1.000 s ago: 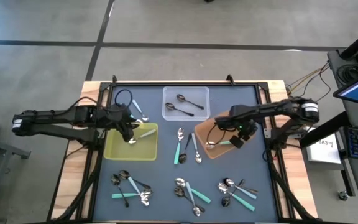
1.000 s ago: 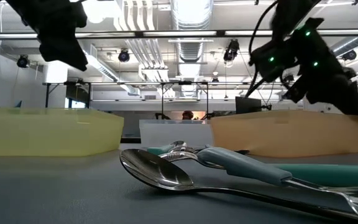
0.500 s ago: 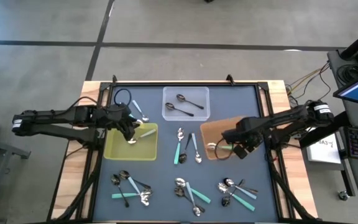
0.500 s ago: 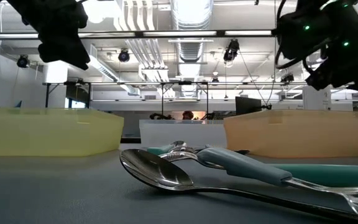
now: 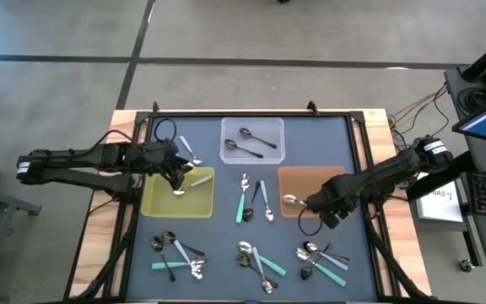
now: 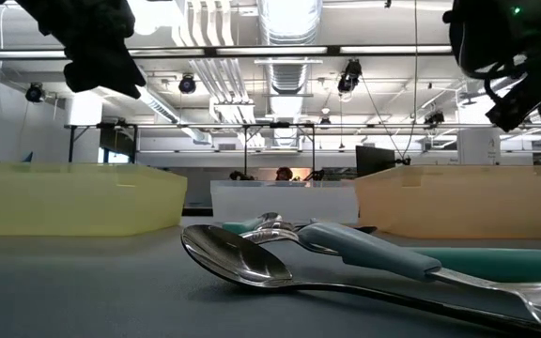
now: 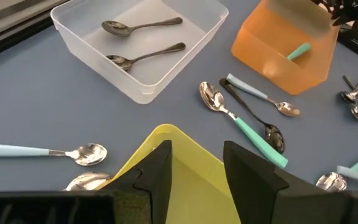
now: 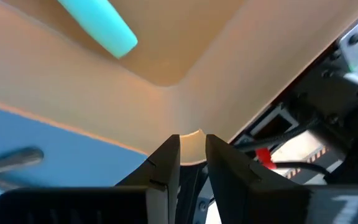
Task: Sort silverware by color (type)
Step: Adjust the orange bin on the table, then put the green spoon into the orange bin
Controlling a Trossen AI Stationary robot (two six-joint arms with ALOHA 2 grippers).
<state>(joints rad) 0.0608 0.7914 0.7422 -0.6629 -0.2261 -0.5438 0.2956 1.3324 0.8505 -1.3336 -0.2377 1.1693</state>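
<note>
The silverware lies in clusters on the dark mat: three near the front (image 5: 256,262) and one in the middle (image 5: 253,199). Two dark spoons rest in the clear tray (image 5: 252,140). A teal-handled spoon (image 8: 101,23) lies in the orange tray (image 5: 306,181). My right gripper (image 5: 326,208) is shut on that tray's near wall. My left gripper (image 5: 178,181) hangs open above the yellow tray (image 5: 163,203), touching nothing; a tray corner (image 7: 166,134) shows between its fingers. A pale-handled spoon (image 5: 196,180) lies beside it. My right gripper pinches the rim of the orange tray's near wall (image 8: 192,135), toward its right corner, between its two fingers. The fingers come from above, pointing steeply down. The tray sits flat on the mat (image 6: 458,202).
A pale-blue-handled spoon (image 5: 189,152) lies on the mat beyond the yellow tray. A black cable loop (image 5: 168,131) sits at the far left. The mat's raised black frame (image 5: 359,169) runs close to my right arm. Bare mat shows between the trays and the front clusters.
My right gripper has gone toward the table's right and near edges, staying shut on the orange tray. The tray has slid along the mat to the right and turned from askew to square with the table, the teal-handled spoon still inside.
</note>
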